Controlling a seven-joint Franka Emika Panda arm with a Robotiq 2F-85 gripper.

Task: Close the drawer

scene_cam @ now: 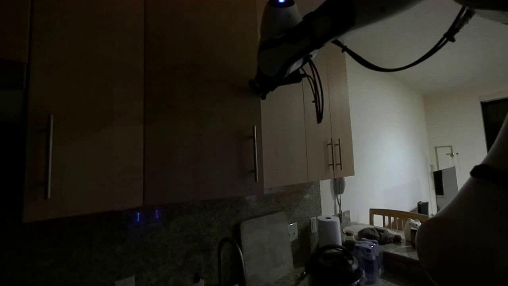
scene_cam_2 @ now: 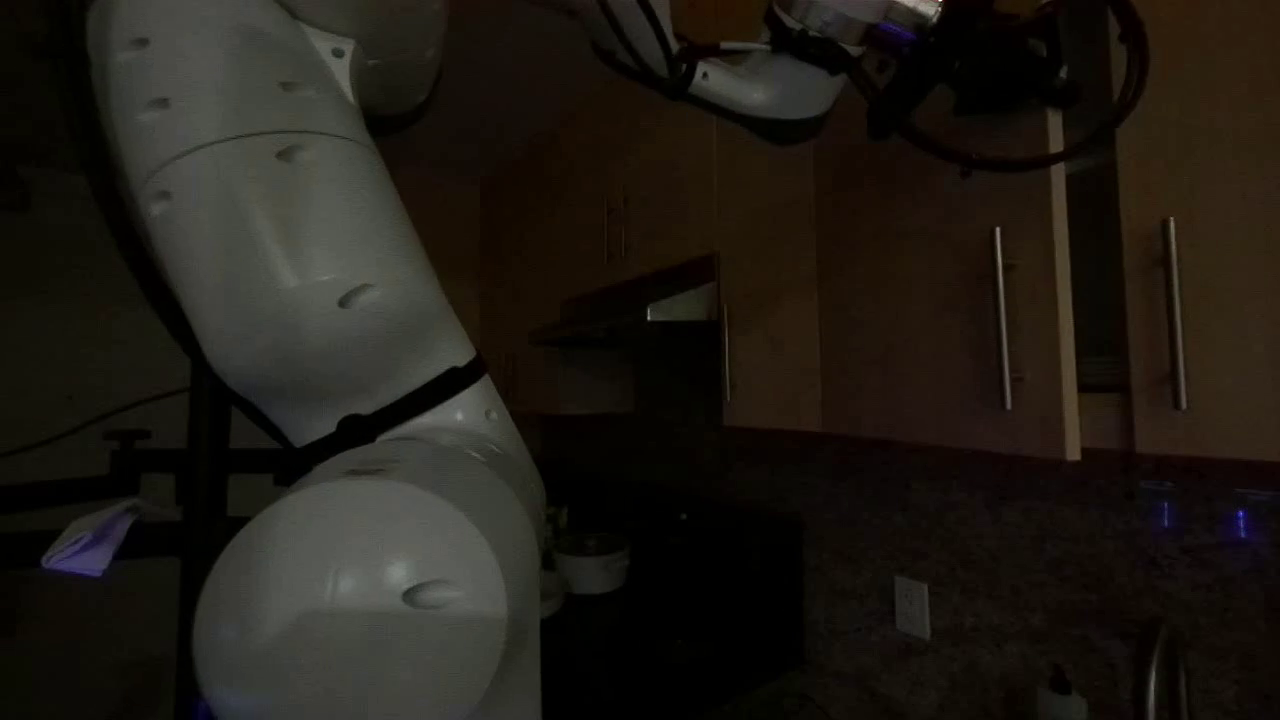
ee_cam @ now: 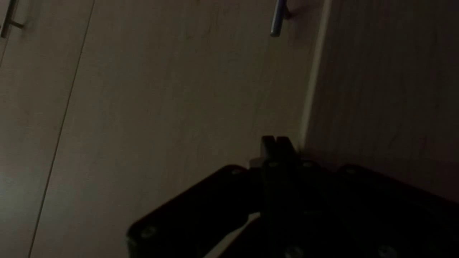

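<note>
The drawer, really a tall beige wall cabinet door [scene_cam: 198, 103], has a slim vertical bar handle [scene_cam: 255, 155]. In an exterior view the same door [scene_cam_2: 930, 300] stands ajar, its pale edge showing beside a dark gap [scene_cam_2: 1098, 270]. The shelves and dishes behind it do not show. My gripper [scene_cam: 258, 92] is at the door's right edge, above the handle. In the wrist view, my gripper's [ee_cam: 275, 139] fingertips are together, with nothing seen between them. They lie close beside the pale door edge; the door seems to be the darker surface [ee_cam: 387, 79]. I cannot tell whether they touch.
Matching beige doors stand on the left [scene_cam: 87, 99] and right [scene_cam: 283, 139]; the right one has a protruding handle [scene_cam_2: 1175, 310]. Below are a faucet [scene_cam: 232, 254], a leaning board [scene_cam: 266, 246], a black cooker [scene_cam: 333, 264] and a paper roll [scene_cam: 329, 230]. The room is dim.
</note>
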